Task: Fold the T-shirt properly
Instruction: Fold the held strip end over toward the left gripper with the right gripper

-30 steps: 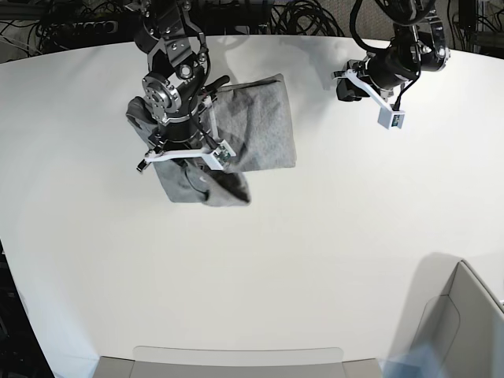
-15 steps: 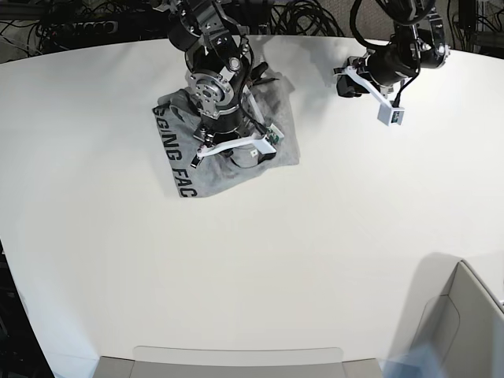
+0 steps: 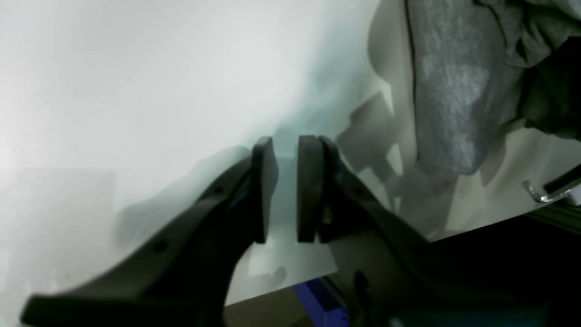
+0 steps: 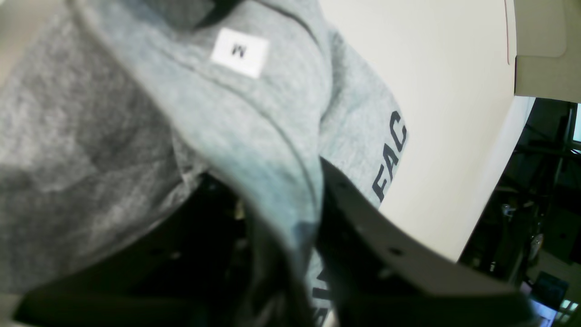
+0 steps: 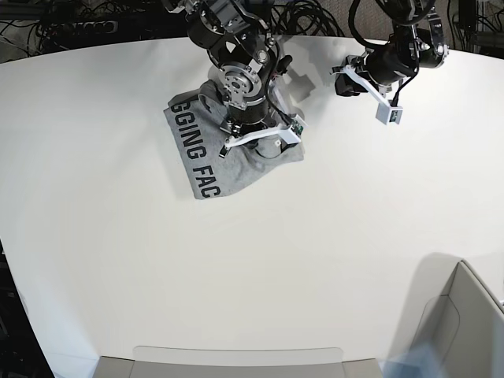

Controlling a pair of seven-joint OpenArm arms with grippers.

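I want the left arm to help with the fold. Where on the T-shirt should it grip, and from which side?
Probably the free edge of the T-shirt nearest the left hand, coming in low from that side. In the left wrist view that edge hangs loose, while the right hand is shut on the collar fold.

The T-shirt [image 5: 206,157] is heather-grey cotton and hangs loose and crumpled from the right hand over the far part of the table, with black block capitals along its left border that read "GGING FAC". In the right wrist view a fold of the T-shirt [image 4: 254,136] rises up with a small white neck label on it, and the letters "FAC" show on the layer behind. In the left wrist view one grey corner [image 3: 449,109] hangs down.
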